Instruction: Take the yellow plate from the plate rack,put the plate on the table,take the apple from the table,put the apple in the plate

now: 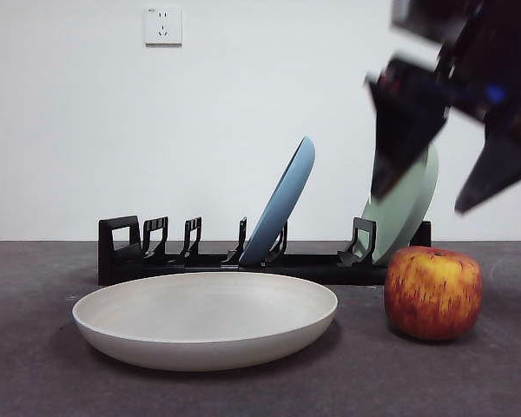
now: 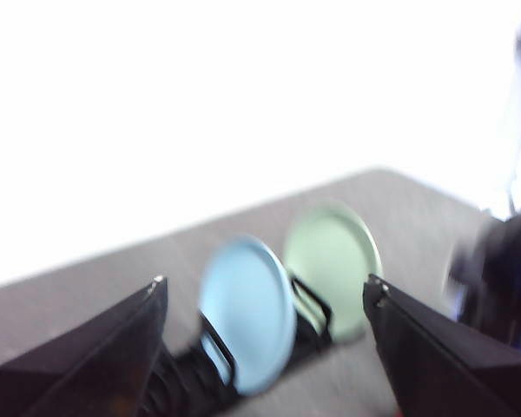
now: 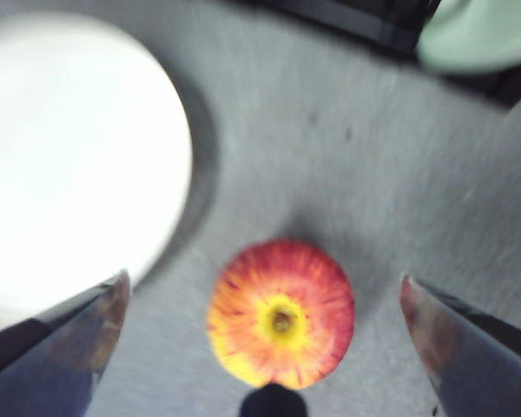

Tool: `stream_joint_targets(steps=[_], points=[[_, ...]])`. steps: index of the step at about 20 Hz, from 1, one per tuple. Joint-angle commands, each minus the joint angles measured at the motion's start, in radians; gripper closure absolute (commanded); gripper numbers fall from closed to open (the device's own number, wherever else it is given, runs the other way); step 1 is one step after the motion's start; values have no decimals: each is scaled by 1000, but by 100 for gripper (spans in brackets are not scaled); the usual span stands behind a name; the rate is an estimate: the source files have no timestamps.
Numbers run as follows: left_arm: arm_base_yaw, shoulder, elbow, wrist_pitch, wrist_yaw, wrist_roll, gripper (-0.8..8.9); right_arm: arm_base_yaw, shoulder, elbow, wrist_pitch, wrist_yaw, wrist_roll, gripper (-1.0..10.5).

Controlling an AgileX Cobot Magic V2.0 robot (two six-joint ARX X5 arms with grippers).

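The yellow plate [image 1: 204, 317] [image 3: 69, 156] lies flat and empty on the table [image 1: 35, 373], in front of the black plate rack [image 1: 200, 261]. To its right the apple [image 1: 432, 291] [image 3: 280, 313] stands on the table, apart from the plate. My right gripper [image 1: 423, 200] [image 3: 263, 280] hangs open directly above the apple, its jaws spread wider than the fruit and not touching it. My left gripper [image 2: 266, 280] is open and holds nothing, raised and looking down at the rack [image 2: 187, 382] from a distance.
A blue plate [image 1: 286, 200] [image 2: 247, 313] and a pale green plate [image 1: 408, 217] [image 2: 332, 265] lean in the rack behind. The green plate stands just behind the apple and the right gripper. A wall socket [image 1: 162, 25] is on the white wall.
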Motion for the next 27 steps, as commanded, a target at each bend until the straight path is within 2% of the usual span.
stream_joint_targets(steps=[1, 9, 10, 13, 14, 16, 18, 21, 22, 27], points=[[3, -53, -2, -5, -9, -7, 436, 9, 90, 3, 5, 26, -19, 406], [3, -79, -2, -63, -9, -8, 436, 8, 268, 3, 49, 25, -18, 420], [2, -76, -2, -69, -9, -9, 436, 8, 277, 3, 49, 27, -8, 472], [2, -74, -2, -79, -9, -11, 436, 8, 277, 3, 50, 22, -7, 924], [2, -75, -2, -79, -9, -11, 436, 8, 272, 3, 51, 23, -6, 960], [2, -74, -2, -79, -10, -10, 436, 9, 248, 12, 43, 19, 11, 958], [2, -74, -2, -79, -15, -6, 436, 29, 208, 45, 29, 13, 66, 958], [2, -74, -2, -81, -72, -2, 436, 72, 176, 143, 27, -121, 71, 958], [2, -74, -2, -84, -89, -2, 436, 96, 177, 182, 28, -139, 72, 959], [2, -74, -2, -104, -140, 26, 436, 233, 256, 365, 27, -130, 76, 959]])
